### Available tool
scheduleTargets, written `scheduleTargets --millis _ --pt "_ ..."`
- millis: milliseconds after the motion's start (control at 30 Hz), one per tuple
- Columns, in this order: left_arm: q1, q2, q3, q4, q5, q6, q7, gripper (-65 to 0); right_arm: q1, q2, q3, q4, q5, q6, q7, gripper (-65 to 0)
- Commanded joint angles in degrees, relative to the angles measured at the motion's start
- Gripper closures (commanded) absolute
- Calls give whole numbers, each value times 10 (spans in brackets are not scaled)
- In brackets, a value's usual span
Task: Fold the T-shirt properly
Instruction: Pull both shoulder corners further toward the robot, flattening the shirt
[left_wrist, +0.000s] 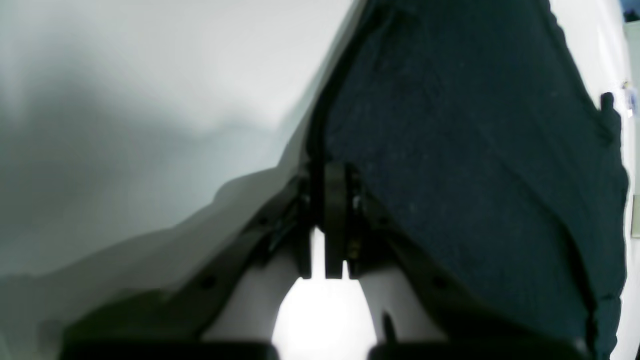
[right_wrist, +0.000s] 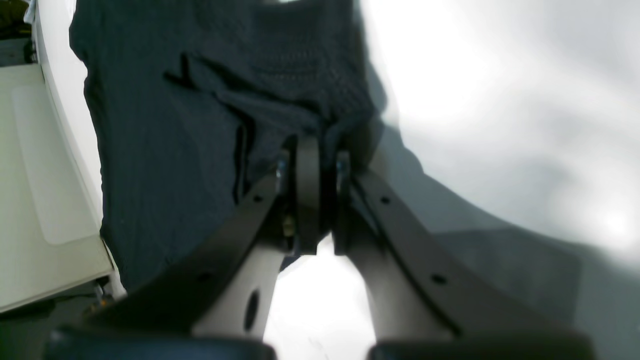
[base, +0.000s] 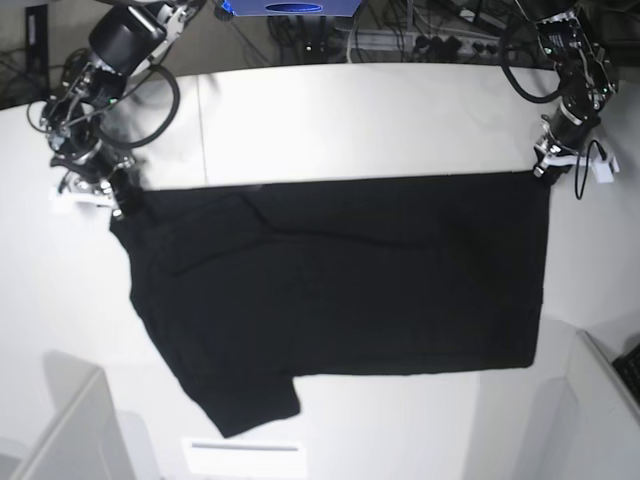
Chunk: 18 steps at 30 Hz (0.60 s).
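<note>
The T-shirt (base: 340, 290) lies spread across the middle of the white tabletop (base: 330, 120) with its far edge held up, plain black side up, one sleeve reaching toward the near edge. Its far edge runs straight between the two grippers. The left gripper (left_wrist: 334, 200) has its jaws pressed together on the shirt's far corner by the table's right edge. The right gripper (right_wrist: 314, 170) is likewise clamped on bunched cloth at the opposite far corner.

T-shirt (base: 340, 280) lies spread on the table (base: 380, 120), far edge held up; an end effector at each far corner.
</note>
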Motion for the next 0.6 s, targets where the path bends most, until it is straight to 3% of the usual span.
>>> scheduleTargets --millis 0,367,567 --pt "1 -13 -2 17 -6 -2 -8 0 -2 3 1 6 -15 -5 -11 0" --pt "74 -32 -2 98 -6 -2 -8 0 -89 -1 -3 106 -12 -5 -14 0" --pt "115 -32 -2 115 -8 -3 -8 0 -135 -2 1 163 -11 -5 -48 0"
